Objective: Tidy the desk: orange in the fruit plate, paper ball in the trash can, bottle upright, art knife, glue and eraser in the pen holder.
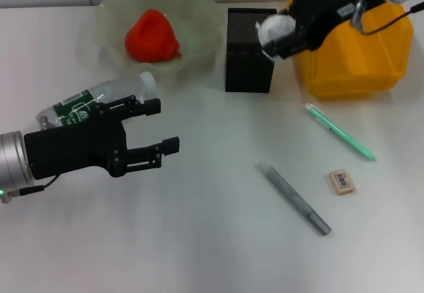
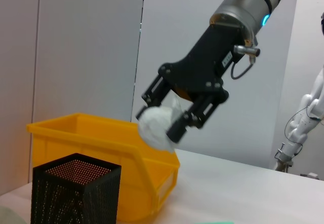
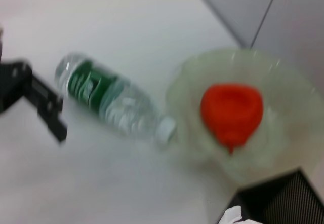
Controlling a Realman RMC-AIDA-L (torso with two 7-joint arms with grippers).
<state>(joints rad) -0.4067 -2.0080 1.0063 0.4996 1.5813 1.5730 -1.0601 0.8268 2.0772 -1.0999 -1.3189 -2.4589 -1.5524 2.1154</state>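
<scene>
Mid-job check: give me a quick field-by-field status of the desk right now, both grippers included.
right gripper: shut on the paper ball, raised beside the yellow bin
left gripper: open, empty, next to the bottle
bottle: lying on its side, not yet upright
orange: in the fruit plate
pen holder: upright between plate and bin
eraser: on the desk, outside the holder
grey stick: lying on the desk
green pen-like item: lying on the desk
</scene>
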